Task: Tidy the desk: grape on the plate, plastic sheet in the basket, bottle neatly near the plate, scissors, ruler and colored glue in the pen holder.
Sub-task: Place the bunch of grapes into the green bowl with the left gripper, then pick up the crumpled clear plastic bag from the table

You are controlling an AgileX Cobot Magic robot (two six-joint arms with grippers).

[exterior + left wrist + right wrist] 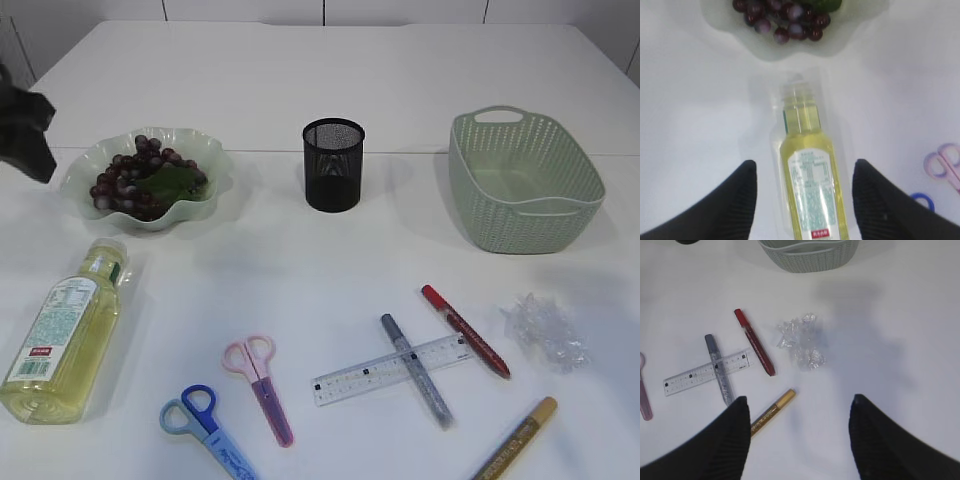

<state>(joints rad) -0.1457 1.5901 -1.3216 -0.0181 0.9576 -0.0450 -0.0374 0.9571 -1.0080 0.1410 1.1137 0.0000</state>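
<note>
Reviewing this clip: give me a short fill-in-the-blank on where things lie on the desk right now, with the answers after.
1. The grapes already sit on the ____.
2. The bottle lies on its ____ well below the open fingers of the left gripper.
3. The silver glue pen lies across the ____.
4. The mesh pen holder stands between the plate and the ____.

Missing words: plate; side; ruler; basket
</note>
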